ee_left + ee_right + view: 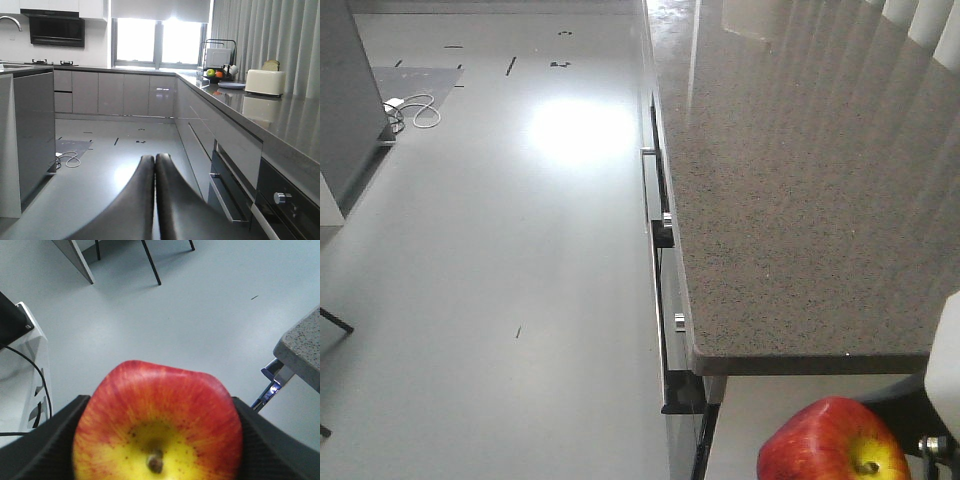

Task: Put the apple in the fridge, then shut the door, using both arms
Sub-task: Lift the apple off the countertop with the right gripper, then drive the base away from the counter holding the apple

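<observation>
Right gripper point(159, 452) clamps the apple point(157, 410), stem towards its camera, just below the speckled countertop point(800, 200) corner. Left gripper point(154, 170) pinched shut, empty. Fridge? Possibly that grey cabinet point(345, 110) left of the countertop, can't tell.

The apple point(832, 440) is cut off by the lower edge in the front and right wrist views. The right gripper's fingers point(45, 440) beside it are cropped at the bottom corners. The worktop point(800, 180) is cut at the right edge. Distant fruit point(210, 72) is too small to be identified.
</observation>
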Robot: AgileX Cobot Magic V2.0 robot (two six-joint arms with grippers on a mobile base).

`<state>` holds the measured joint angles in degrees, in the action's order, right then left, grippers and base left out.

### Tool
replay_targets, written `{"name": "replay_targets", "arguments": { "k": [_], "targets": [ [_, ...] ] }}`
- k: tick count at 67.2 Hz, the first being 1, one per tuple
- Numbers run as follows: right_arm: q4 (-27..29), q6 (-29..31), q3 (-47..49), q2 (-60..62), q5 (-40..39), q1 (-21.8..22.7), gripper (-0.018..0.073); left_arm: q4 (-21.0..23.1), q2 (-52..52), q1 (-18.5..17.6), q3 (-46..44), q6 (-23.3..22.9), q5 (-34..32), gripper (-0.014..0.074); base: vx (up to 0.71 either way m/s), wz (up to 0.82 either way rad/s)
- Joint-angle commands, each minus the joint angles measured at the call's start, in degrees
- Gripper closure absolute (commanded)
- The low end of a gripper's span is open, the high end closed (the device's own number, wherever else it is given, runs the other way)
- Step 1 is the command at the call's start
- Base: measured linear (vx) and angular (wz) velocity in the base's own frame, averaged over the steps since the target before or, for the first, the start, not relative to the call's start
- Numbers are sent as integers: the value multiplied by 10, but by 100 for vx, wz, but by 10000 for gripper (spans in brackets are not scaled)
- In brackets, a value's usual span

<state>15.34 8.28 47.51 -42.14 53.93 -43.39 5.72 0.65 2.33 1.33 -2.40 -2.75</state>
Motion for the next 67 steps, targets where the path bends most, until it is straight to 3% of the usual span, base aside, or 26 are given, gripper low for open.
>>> {"name": "replay_targets", "arguments": {
  "k": [1, 67],
  "targets": [
    [3, 7, 16, 3, -34, 0, 445, 1, 8, 0, -8, -7, -40, 603, 0, 0],
    [3, 7, 16, 3, -33, 0, 445, 1, 8, 0, -8, -7, -40, 603, -1, 3]
  ]
}}
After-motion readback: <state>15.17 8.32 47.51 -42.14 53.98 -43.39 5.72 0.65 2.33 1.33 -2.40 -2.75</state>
